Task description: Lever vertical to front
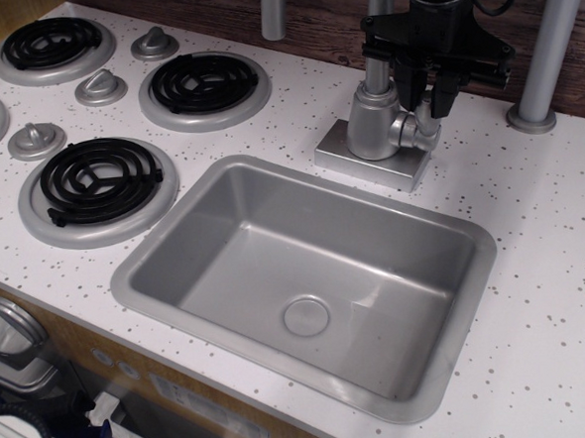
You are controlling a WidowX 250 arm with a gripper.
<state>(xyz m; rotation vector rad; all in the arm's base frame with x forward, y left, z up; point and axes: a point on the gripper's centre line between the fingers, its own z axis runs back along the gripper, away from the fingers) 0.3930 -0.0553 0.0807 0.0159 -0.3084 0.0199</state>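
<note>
The lever (426, 118) is a small silver paddle on the right side stub of the grey tap body (373, 121). It stands upright, and only its lower part shows. My black gripper (426, 105) hangs down over it from above, at the back of the counter. Its two fingers (407, 85) straddle the paddle, one on each side. The jaws stand apart with small gaps to the lever, and I cannot see firm contact. The curved grey spout pipe (378, 35) rises just left of the gripper.
The grey sink (137, 280) lies in front of the tap on its square base (340, 154). Stove burners (203, 82) and round silver knobs (100, 87) are at the left. A grey post (552, 44) stands right of the gripper, before a dark wooden back wall.
</note>
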